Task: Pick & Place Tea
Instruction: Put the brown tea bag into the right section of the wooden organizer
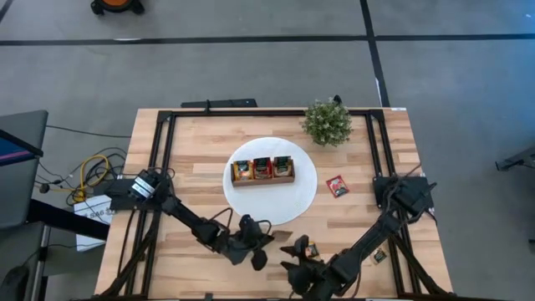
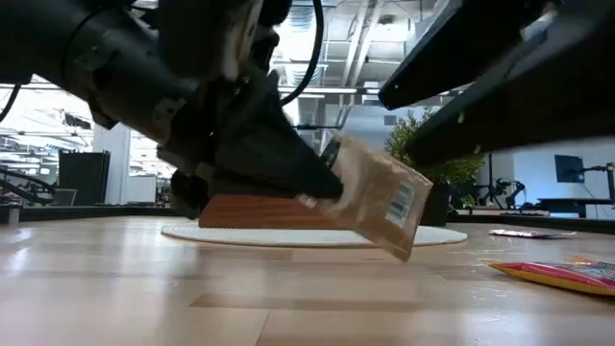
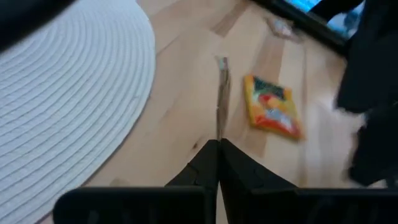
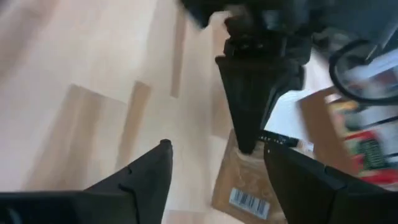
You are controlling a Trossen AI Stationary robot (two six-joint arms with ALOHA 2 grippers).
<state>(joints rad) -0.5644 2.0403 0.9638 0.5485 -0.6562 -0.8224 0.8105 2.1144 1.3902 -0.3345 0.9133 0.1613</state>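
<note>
My left gripper is shut on a beige tea sachet with a barcode, near the table's front edge, just in front of the white disc. In the left wrist view the sachet shows edge-on beyond the fingers. My right gripper stands open close by, facing the sachet and touching nothing. A wooden box holding several sachets sits on the disc. A yellow-orange sachet and a red one lie flat on the table. My left gripper pinches the beige sachet by one end between its two fingertips. The fingers slant downward. The sachet sticks out beyond them, tilted, its barcode end lowest and seemingly just clear of the table.
A small green plant stands at the back right of the table. Another sachet lies near the right arm. A black frame runs round the table's edges. Bare wood lies left of the disc.
</note>
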